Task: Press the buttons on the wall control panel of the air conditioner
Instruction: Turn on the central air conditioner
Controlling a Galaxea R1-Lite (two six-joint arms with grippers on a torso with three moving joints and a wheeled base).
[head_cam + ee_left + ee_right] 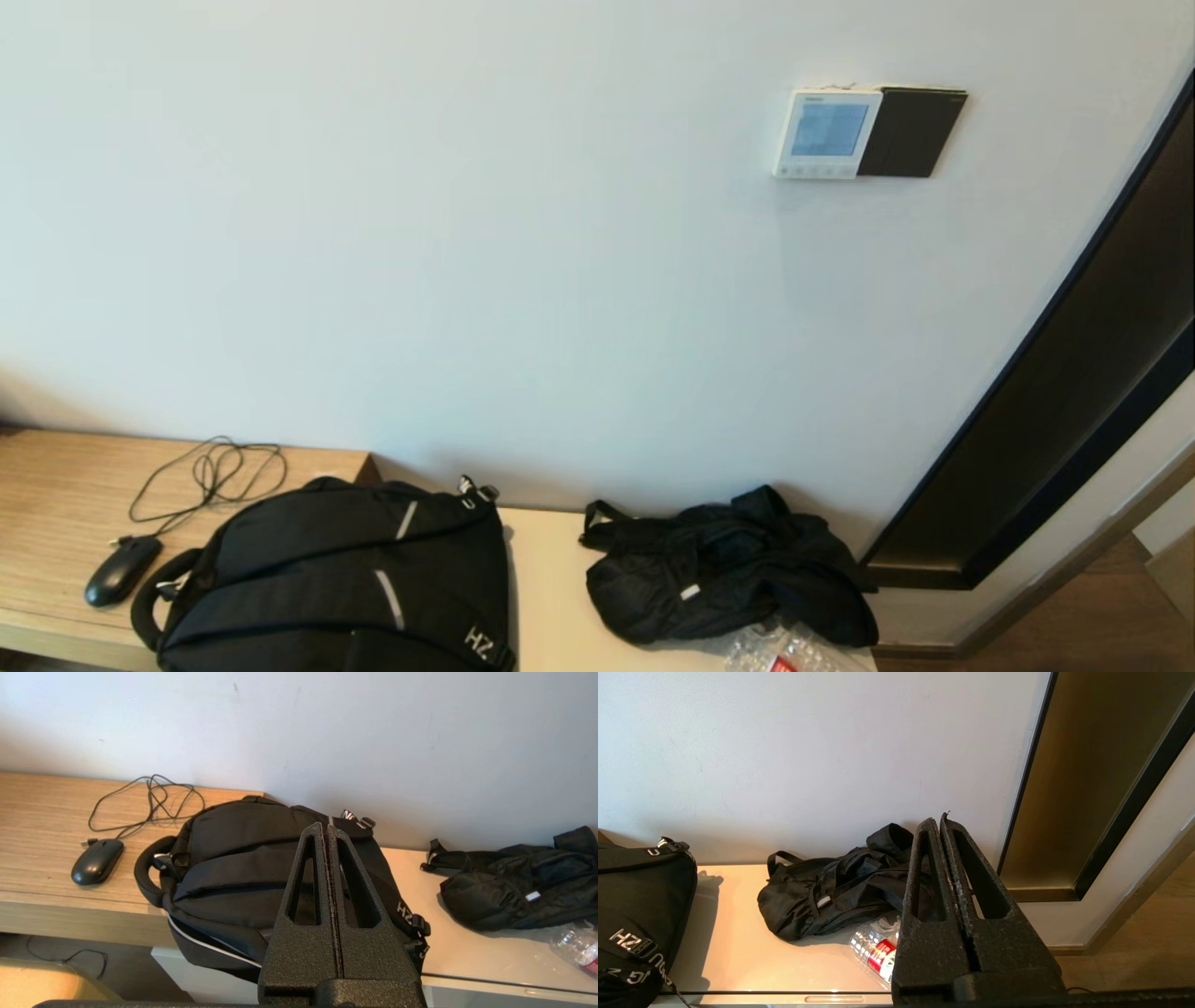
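The white air conditioner control panel (825, 133) hangs high on the wall at the right in the head view, with a pale blue screen and a row of small buttons (813, 171) along its lower edge. A dark switch plate (912, 132) adjoins it on the right. Neither arm shows in the head view. My left gripper (325, 827) is shut and empty, held back in front of the black backpack. My right gripper (938, 819) is shut and empty, held back in front of the black fabric bag. The panel is out of both wrist views.
A black backpack (345, 579), a black mouse (121, 569) with its cable (210, 471), a crumpled black fabric bag (728, 565) and a plastic bottle (875, 947) lie on the low wooden shelf (56, 495) and the white cabinet top beside it. A dark-framed recess (1074, 392) is at the right.
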